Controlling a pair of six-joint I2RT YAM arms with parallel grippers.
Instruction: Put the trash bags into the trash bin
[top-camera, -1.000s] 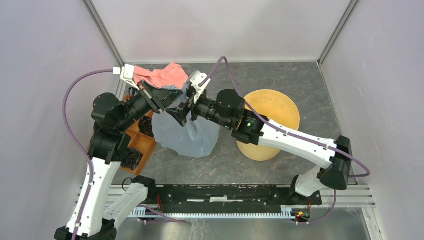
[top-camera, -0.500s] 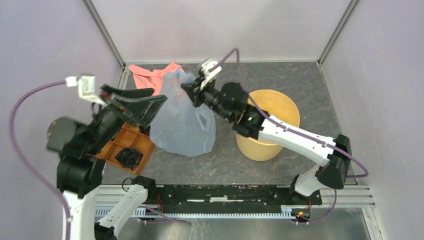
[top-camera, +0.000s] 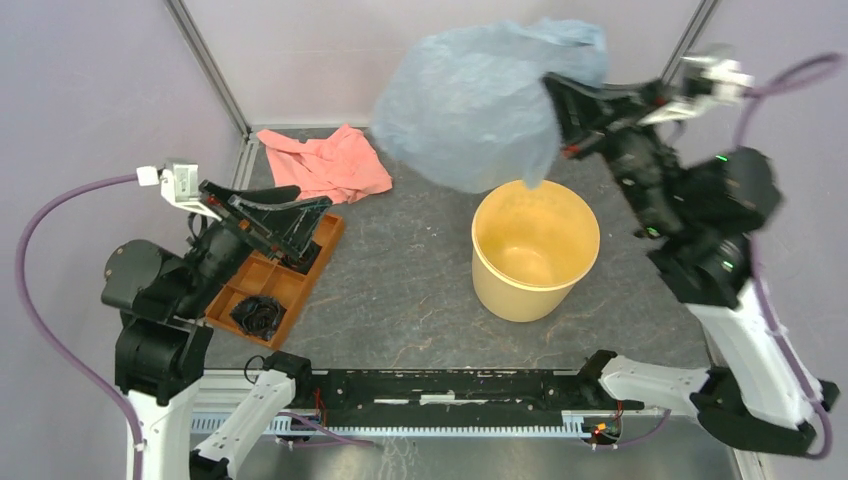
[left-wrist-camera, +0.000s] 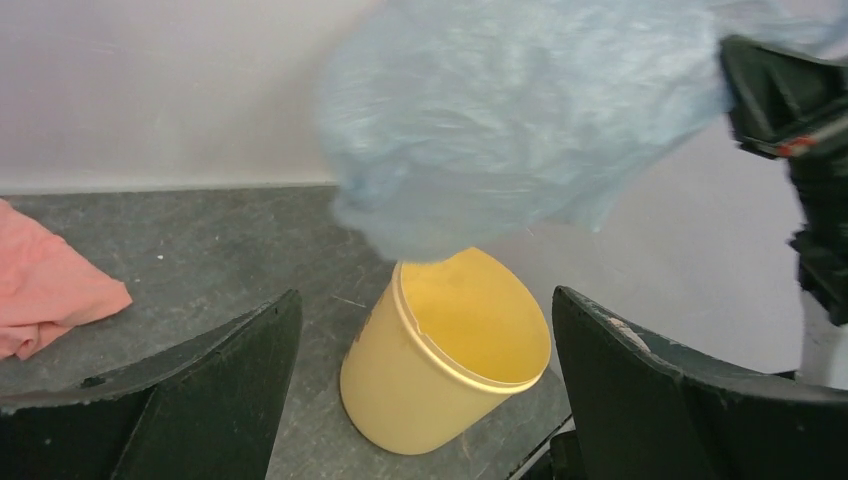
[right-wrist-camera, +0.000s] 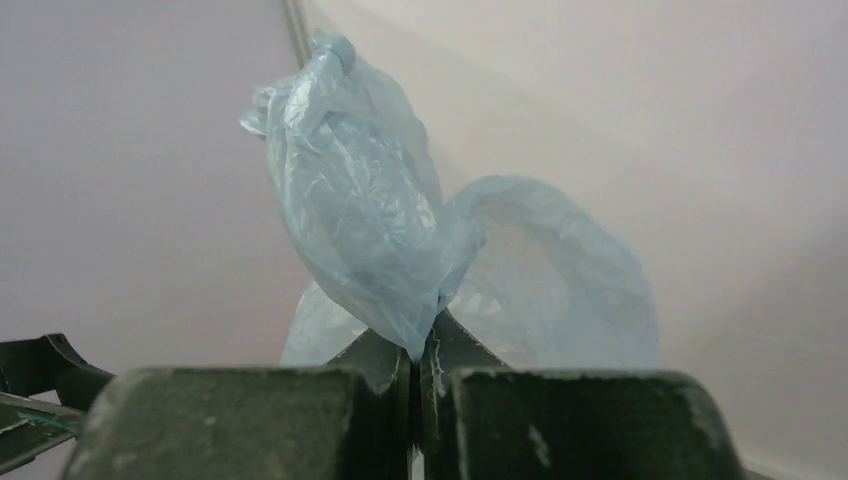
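In the top view, the bag (top-camera: 470, 110) is held high in the air by the right end effector (top-camera: 560, 105), billowed out toward the left of it, with its lowest fold seen over the far rim of the bin (top-camera: 510, 295). The bin is stood upright on the tabletop (top-camera: 420, 290), right of centre, and its inside is seen bare. The left end effector (top-camera: 312, 198) is raised over the far end of the tray (top-camera: 272, 278) with its fingers spread apart and nothing between them. The cloth (top-camera: 320, 165) is laid crumpled at the far left of the tabletop, just beyond the tray. In the left wrist view, the two dark fingers (left-wrist-camera: 200, 390) are seen wide apart, and the bin (left-wrist-camera: 400, 380) is framed between them. The bag (left-wrist-camera: 500, 110) is hung above the bin, and whether its lowest part touches the rim cannot be told. A corner of the cloth (left-wrist-camera: 45, 290) is shown at the left edge. In the right wrist view, the fingers (right-wrist-camera: 250, 420) are pressed together on a gathered neck of the bag (right-wrist-camera: 370, 240), and the rest of the film is puffed out beyond them against the pale walls.
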